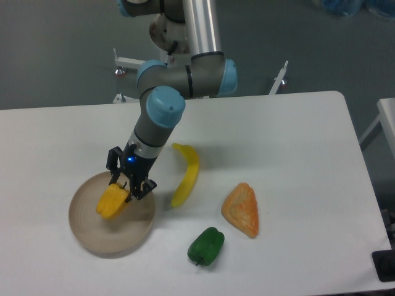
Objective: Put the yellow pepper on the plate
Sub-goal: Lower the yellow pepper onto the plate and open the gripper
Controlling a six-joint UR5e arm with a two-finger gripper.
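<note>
The yellow pepper (111,201) hangs tilted over the middle of the round beige plate (86,234) at the table's front left. My gripper (125,188) is shut on its upper end, the black fingers on either side of the stem. I cannot tell whether the pepper's lower end touches the plate's floor.
A yellow banana (187,172) lies just right of the plate. An orange wedge (242,209) and a green pepper (205,246) rest further right, toward the front. The arm reaches down from the back of the white table (290,154).
</note>
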